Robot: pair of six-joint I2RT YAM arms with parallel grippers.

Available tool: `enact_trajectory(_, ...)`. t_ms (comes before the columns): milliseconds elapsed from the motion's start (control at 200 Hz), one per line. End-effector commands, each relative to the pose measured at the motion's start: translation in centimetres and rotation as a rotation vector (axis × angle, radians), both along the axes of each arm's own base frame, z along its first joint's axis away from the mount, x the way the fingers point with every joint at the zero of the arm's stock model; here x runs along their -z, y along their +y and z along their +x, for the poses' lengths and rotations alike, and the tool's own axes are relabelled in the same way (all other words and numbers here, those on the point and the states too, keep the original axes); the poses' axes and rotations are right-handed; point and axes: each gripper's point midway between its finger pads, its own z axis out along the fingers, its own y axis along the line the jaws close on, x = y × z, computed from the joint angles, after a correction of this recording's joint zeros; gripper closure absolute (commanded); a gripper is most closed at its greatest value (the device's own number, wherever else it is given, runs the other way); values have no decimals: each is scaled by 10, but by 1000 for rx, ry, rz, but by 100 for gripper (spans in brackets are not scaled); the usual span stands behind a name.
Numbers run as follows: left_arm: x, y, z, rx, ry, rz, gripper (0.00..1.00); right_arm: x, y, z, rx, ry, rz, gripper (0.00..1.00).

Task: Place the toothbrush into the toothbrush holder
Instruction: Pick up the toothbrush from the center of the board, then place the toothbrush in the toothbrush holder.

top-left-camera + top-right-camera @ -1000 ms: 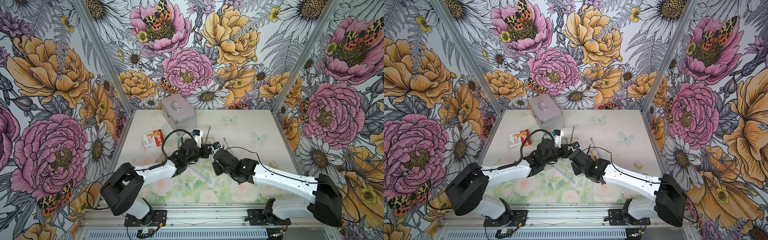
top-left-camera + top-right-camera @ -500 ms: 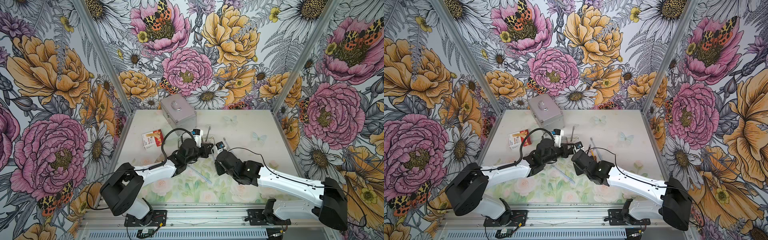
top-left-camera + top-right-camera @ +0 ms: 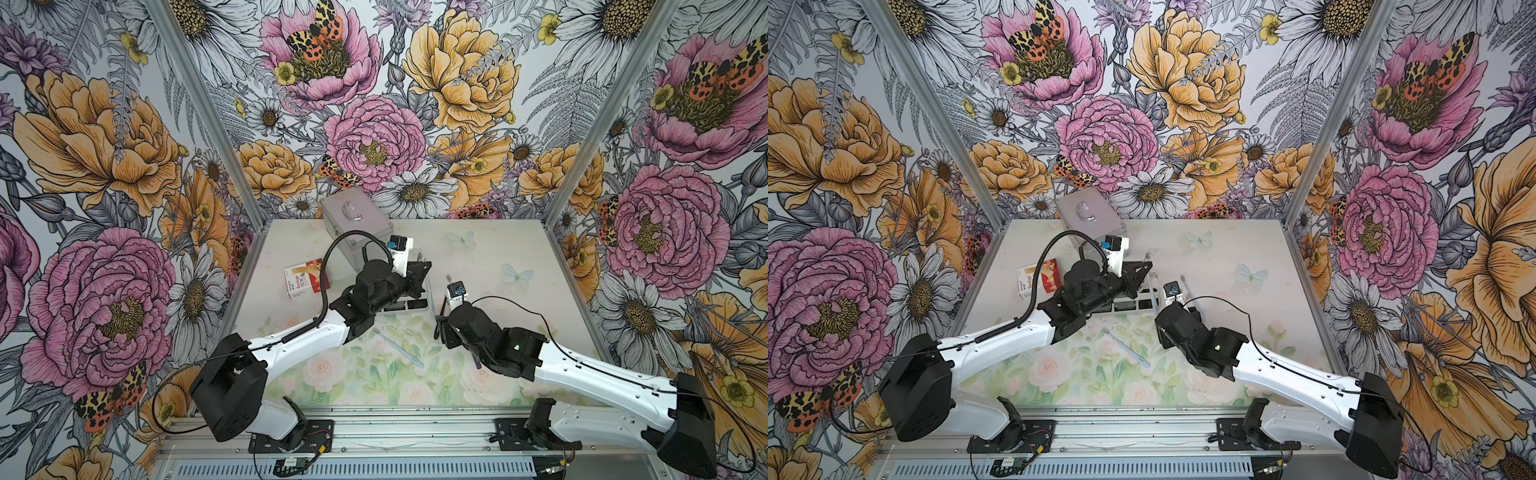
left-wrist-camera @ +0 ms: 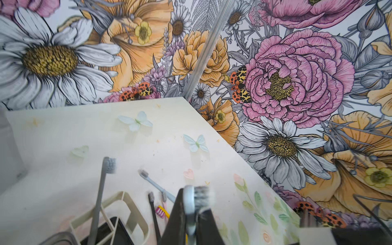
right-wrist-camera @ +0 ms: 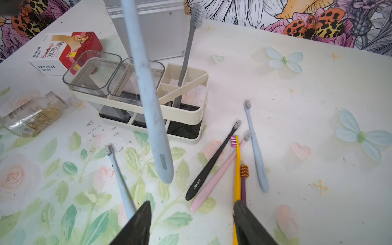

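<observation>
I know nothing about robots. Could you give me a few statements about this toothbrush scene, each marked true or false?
A grey toothbrush stands in the toothbrush holder's slotted compartment. True.
The right gripper is clamped on the yellow toothbrush. False: its jaws are open; the yellow toothbrush lies on the table.
The left gripper holds a pale blue toothbrush in the air. True.
Both clear cups hold toothbrushes. False: they look empty.
</observation>
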Motion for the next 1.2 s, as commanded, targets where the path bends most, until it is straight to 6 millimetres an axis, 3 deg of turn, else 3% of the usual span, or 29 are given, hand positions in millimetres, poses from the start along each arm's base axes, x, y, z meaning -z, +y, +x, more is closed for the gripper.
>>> enact_trajectory(0, -13, 10, 9, -68, -169, 150, 100, -3, -12, 4, 48, -21, 5, 37)
enact_trajectory(195, -6, 16, 22, -176, -287, 307, 100, -3, -20, 4, 68, -27, 11, 37)
enact_trajectory(705, -31, 23, 33, -238, -414, 310, 100, 11, -28, 7, 89, 4, -8, 37)
enact_trajectory(1196, -12, 20, 65, -276, -424, 318, 100, 21, -35, 8, 105, 25, -21, 37)
